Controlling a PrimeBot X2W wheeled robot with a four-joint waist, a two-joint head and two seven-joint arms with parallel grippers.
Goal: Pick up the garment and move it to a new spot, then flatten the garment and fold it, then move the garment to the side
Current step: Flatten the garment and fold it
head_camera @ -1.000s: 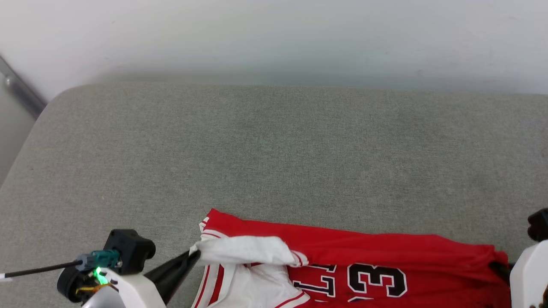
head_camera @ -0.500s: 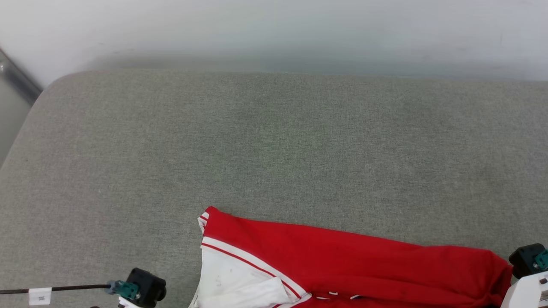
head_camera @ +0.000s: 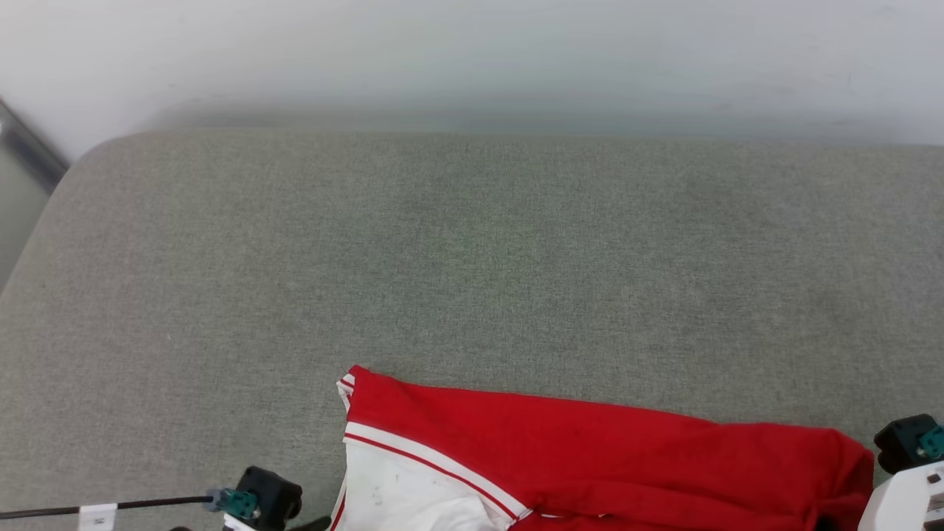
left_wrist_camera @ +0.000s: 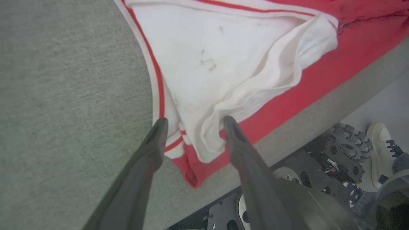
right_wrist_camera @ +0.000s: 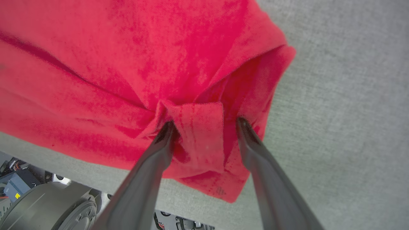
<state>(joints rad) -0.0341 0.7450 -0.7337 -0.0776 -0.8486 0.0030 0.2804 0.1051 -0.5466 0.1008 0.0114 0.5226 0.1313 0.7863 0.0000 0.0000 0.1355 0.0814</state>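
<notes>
Head view: the bottom edge cuts off the lower part of the red jersey shirt (head_camera: 590,457) with white sleeves, so its front print is out of frame. It lies near the front of the grey woven fabric cushion (head_camera: 472,258), below a pale wall (head_camera: 472,51). The left arm's black wrist housing (head_camera: 269,503) and the right arm's white-and-black wrist (head_camera: 903,472) poke in at the lower corners.

Left wrist view: the left gripper (left_wrist_camera: 193,123) points down at the shirt's corner, its dark fingers spread and gripping nothing. A rumpled white sleeve (left_wrist_camera: 230,64) edged with red-and-white striped trim (left_wrist_camera: 158,92) lies at the tips. Whether they touch cloth is unclear. Past the cushion's edge are a dark robot base (left_wrist_camera: 319,169) and a person's white shoe (left_wrist_camera: 378,140).

Right wrist view: the right gripper (right_wrist_camera: 206,123) stands wide apart astride a bunched red fold (right_wrist_camera: 198,134) at the shirt's other end, not pinching it.
</notes>
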